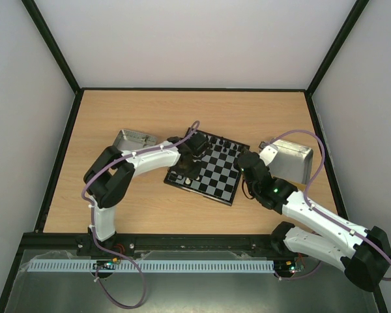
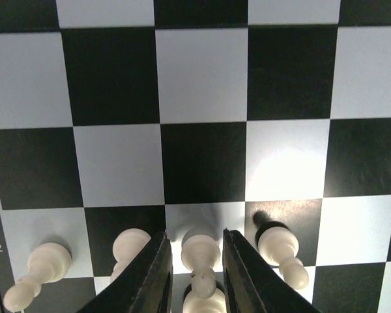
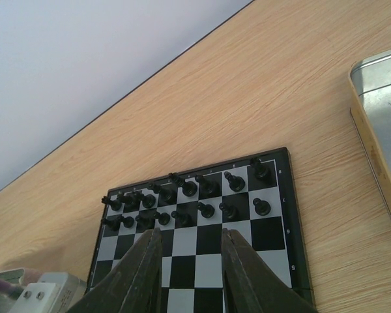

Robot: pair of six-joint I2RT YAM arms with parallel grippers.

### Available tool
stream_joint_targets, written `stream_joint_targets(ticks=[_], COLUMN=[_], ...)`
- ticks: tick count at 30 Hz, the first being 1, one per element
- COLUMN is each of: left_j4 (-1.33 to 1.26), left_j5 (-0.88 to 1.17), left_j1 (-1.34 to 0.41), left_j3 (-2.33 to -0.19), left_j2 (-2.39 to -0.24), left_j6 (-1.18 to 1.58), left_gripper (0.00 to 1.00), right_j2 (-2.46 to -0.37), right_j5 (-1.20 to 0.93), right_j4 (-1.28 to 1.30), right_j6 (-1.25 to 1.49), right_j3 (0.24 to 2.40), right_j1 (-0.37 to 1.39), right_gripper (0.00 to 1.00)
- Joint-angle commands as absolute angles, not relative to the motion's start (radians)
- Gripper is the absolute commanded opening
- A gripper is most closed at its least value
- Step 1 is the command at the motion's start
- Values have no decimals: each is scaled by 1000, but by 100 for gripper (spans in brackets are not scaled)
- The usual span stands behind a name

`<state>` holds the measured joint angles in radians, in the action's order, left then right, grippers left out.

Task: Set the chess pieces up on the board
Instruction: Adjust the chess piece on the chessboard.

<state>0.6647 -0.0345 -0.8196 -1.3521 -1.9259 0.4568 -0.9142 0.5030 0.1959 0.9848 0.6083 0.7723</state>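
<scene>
Two fingers of the left gripper stand on either side of an upright white pawn on the board; whether they pinch it I cannot tell. Other white pawns stand at its nine and three o'clock. The right gripper hovers spread and empty over the board, with the black pieces ranked at its twelve o'clock.

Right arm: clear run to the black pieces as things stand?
Probably yes. Right gripper is open and empty over the board, only bare squares between it and the black pieces. Left gripper sits at the white pieces on the opposite side.
</scene>
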Motion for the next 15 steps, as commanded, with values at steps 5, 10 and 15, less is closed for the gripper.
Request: stream_joint_targets(ticks=[5,10,15], left_j4=[679,673,672], left_j5=[-11,-14,-17], left_j1=[-815,-815,-815], left_j3=[-1322,-1328,-1344], left_j2=[-1880,-1886,-1896], left_j6=[467,468,466], left_gripper=[24,17,16], right_j2=[-900,-898,-897], right_j5=[522,521,521], right_j4=[175,174,175], right_j6=[997,998,997], right_j3=[594,594,594], right_j1=[770,769,769], right_gripper=[25,25,25])
